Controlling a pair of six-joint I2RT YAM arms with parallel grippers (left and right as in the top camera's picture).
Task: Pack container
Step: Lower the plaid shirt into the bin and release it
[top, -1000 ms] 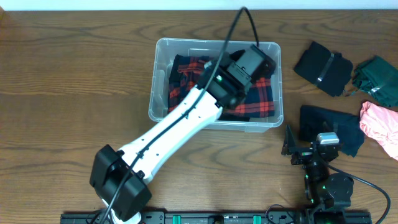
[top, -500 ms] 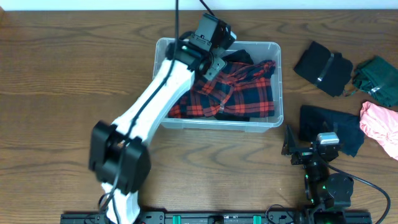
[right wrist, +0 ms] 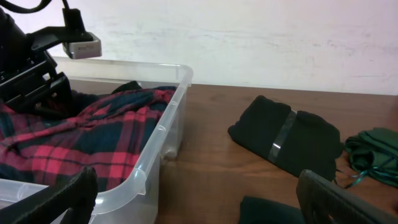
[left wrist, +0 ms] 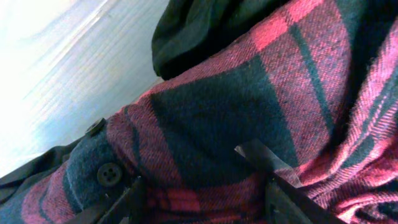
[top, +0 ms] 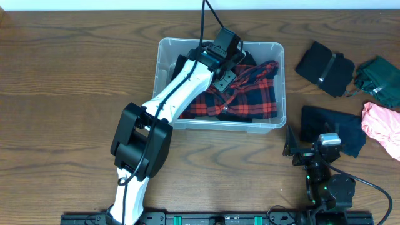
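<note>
The clear plastic container (top: pixel 280 87) stands at mid table and holds a red-and-navy plaid shirt (top: pixel 257 94) over a black garment (top: pixel 247 57). My left gripper (top: pixel 227 73) is down inside the container near its far wall. In the left wrist view (left wrist: pixel 202 190) its jaws stand wide apart over the plaid shirt (left wrist: pixel 249 106), with the cloth between them and the black garment (left wrist: pixel 205 31) above. My right gripper (top: pixel 306 144) is open and empty at the table's near right. Its view shows the container's wall (right wrist: pixel 168 118) and the shirt (right wrist: pixel 74 143).
To the right of the container lie a folded black garment with a grey stripe (top: pixel 326 67), a dark green garment (top: pixel 381 78), a pink one (top: pixel 382 125), and another black one (top: pixel 340 128) just beyond my right gripper. Bare wood lies left of the container.
My left gripper swung from the container's right side to the far middle. The plaid shirt now lies bunched and partly covered by my left arm. The right arm has not moved.
</note>
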